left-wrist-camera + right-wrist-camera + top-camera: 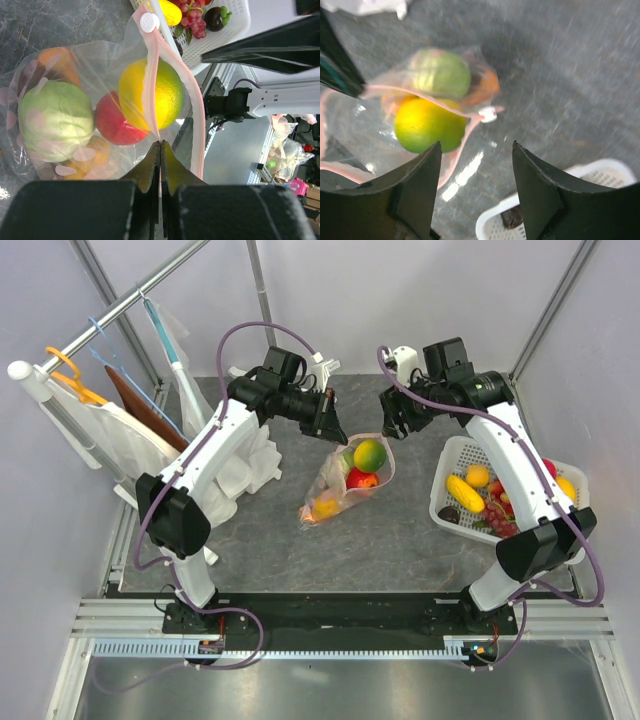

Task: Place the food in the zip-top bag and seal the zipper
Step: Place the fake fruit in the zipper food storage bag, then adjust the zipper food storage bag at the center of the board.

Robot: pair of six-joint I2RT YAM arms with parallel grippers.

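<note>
Bag (100, 55): clear; we note pale pink dots.
Zipper (194, 100): pink-red strip; slider (149, 21) white.
Cabbage (56, 120): pale green.
Apple (116, 122): red.
Round fruit (150, 95): yellow, fading to green.
Basket (230, 30): white, slatted.
Table (400, 530): we read dark grey, mottled.

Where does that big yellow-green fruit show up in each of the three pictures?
Top external: the yellow-green fruit sits at picture centre, in the zip-top bag.
Left wrist: the fruit is just above centre.
Right wrist: the fruit is left of centre.
Shared landmark: the white basket.
</note>
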